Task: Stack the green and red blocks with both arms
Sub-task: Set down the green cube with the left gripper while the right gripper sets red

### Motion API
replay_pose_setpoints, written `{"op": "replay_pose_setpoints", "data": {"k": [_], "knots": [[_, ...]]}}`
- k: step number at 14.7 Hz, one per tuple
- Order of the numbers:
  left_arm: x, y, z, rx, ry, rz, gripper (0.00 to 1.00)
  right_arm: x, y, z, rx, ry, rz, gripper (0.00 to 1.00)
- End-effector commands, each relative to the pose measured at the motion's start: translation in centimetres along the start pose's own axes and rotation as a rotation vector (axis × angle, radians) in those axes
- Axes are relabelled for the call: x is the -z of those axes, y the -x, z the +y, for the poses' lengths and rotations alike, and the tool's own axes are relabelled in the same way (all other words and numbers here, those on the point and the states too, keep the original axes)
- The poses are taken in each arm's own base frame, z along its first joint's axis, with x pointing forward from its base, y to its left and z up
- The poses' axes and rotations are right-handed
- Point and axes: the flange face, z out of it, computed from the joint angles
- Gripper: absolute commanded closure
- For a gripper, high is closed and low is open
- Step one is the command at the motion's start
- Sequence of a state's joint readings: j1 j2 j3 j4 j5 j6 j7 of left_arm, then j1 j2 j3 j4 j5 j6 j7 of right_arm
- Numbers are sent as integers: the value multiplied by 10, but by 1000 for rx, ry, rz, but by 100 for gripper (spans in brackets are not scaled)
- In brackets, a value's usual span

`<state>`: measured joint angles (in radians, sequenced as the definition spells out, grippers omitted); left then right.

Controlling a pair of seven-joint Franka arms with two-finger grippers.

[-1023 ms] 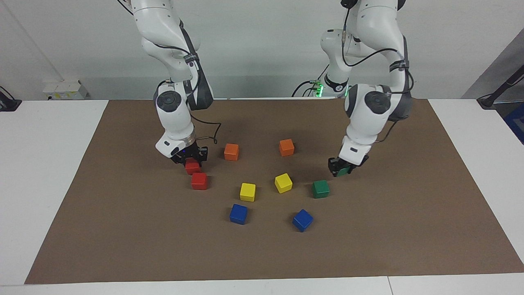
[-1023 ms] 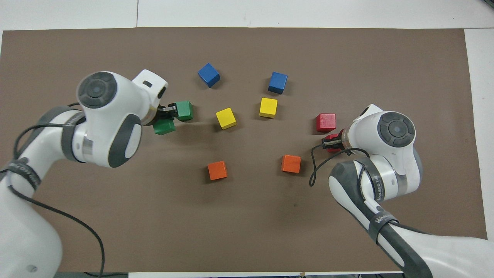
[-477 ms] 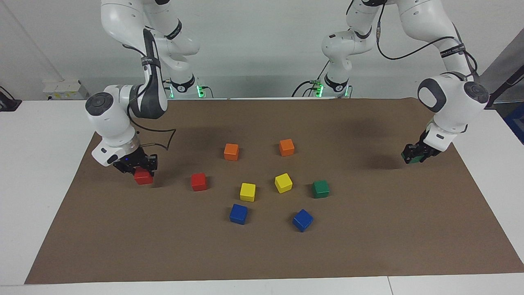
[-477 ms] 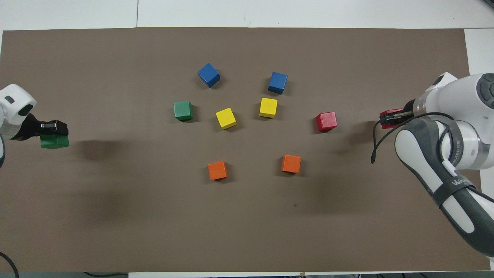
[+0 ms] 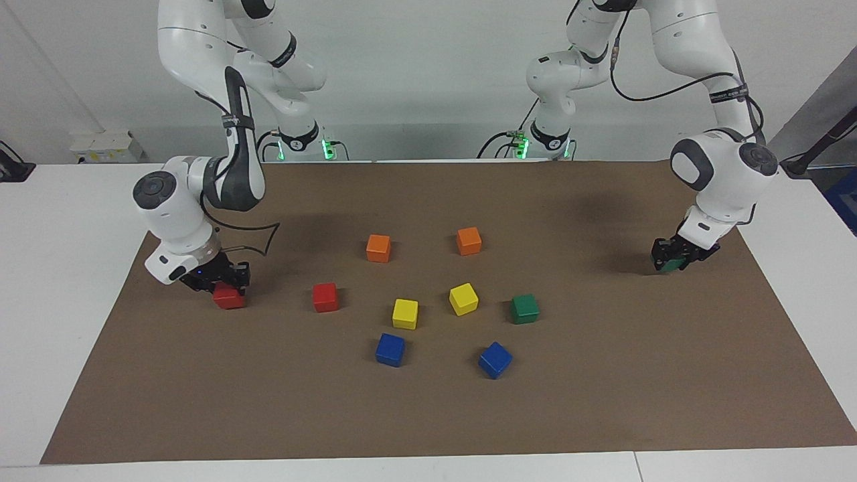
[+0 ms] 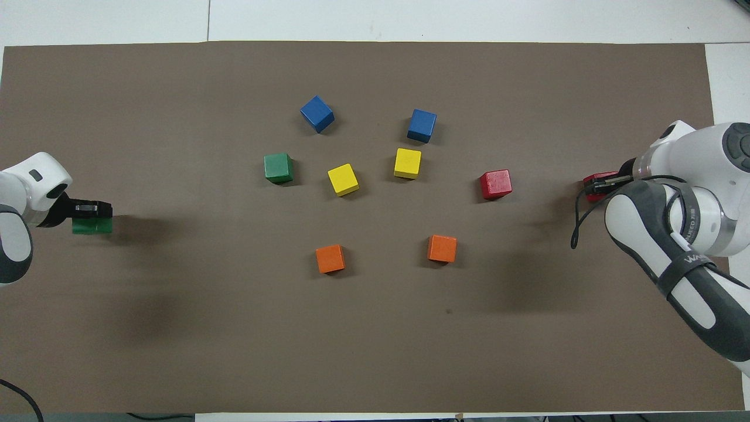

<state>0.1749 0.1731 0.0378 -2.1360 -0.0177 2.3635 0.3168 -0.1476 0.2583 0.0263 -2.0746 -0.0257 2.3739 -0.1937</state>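
Facing view shows the left gripper (image 5: 671,258) closed on a green block (image 5: 669,265) low at the left arm's end of the brown mat (image 5: 602,402), while the right gripper (image 5: 215,282) is clamped on a red block (image 5: 228,297) at the right arm's end; whether either block touches the mat I cannot tell. Being cubes, the blocks have no long axis — the held ones sit about square to the mat's edges. The other green block (image 5: 524,308) and the other red block (image 5: 325,296) rest flat on the mat, well apart, with two yellow blocks (image 5: 463,298) between them. Two orange blocks (image 5: 378,248) lie nearer to the robots, two blue blocks (image 5: 390,349) farther from them. The mat covers a white table (image 5: 67,234) — a pale wall (image 5: 415,67) rises at the robots' end, with green lights at the arm bases.
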Motion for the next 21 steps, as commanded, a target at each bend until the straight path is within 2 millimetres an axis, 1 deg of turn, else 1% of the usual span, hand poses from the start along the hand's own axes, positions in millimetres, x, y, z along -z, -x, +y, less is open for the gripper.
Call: {"op": "replay_pose_setpoints", "data": {"k": [1, 2, 3, 4, 5, 7, 8, 9, 10, 11, 13, 14, 15, 16, 17, 19, 20, 21], "knots": [[-14, 2, -8, -8, -8, 13, 100, -10, 7, 2, 18, -3, 18, 95], [-18, 0, -9, -11, -11, 21, 100, -12, 7, 2, 23, -4, 15, 91], [-21, 0, -9, -11, -13, 24, 100, -12, 7, 2, 23, -4, 15, 80], [-23, -1, -7, -14, -12, 21, 100, -13, 7, 2, 23, -4, 14, 45], [-25, -1, -5, -19, -11, 18, 100, -12, 6, -1, 21, -4, 15, 0], [-28, -3, -3, -24, -12, 24, 100, -6, 2, -9, 32, -5, 14, 0], [-33, -4, -2, -25, -11, 18, 100, 0, 0, -16, 30, -5, 13, 0], [-32, -4, -1, -37, -11, 20, 100, 14, -6, -25, 32, -5, 13, 0], [-32, -5, -2, -72, -11, 18, 72, 31, -14, -36, 33, -7, 2, 0], [-31, -6, -2, -100, -10, 14, 1, 51, -24, -51, 29, -8, 0, 0], [-23, -12, -1, -108, -8, 11, 0, 87, -46, -89, 28, -9, 2, 0], [-14, -18, 0, -111, -4, 4, 0, 99, -55, -103, 18, -10, 13, 0], [0, -29, 0, -115, -1, -3, 0, 103, -59, -120, 10, -11, 22, 0], [18, -42, 6, -120, 6, -1, 0, 103, -60, -137, -3, -13, 33, 0], [35, -55, 20, -126, 12, 3, 0, 100, -61, -147, -21, -16, 39, 0], [50, -75, 79, 19, 28, 2, 0, 96, -61, -170, -30, -21, 56, 0], [50, -81, 114, 95, 30, 7, 0, 93, -61, -179, -42, -23, 60, 0], [49, -86, 146, 136, 32, 13, 0, 87, -59, -191, -44, -26, 63, 0]]}}
